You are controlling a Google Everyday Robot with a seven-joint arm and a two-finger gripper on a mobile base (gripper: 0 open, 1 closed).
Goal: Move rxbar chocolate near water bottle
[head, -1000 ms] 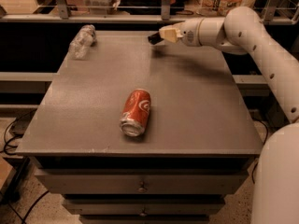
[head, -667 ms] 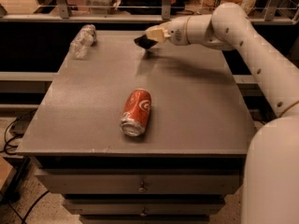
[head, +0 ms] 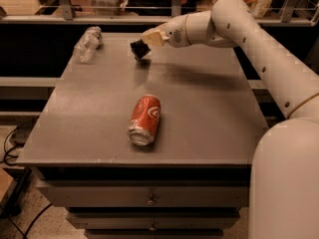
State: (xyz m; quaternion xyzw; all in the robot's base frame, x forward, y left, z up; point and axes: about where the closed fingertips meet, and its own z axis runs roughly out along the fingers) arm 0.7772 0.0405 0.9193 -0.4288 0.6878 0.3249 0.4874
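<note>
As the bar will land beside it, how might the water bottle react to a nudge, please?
Lying on its side, the water bottle would probably roll. Clear and crinkled, it seems light and easily shoved. The gripper, to its right, holds the rxbar chocolate.

Arm was off-white plastic, smooth & glossy, built of fat rounded tube segs w/ a ball-like joint at its highest pt. Small dark dots like screw holes ran down the long seg, approx. in a row. A thin yellowish seam ringed the arm's lower end, where it met a wide, pale, rounded body section. Wrist seg narrowed toward the hand (head: 144, 40), which was cream/tan, i.e. warmer than the rest; the hand sat above the far part of the desk (head: 209, 98).
</note>
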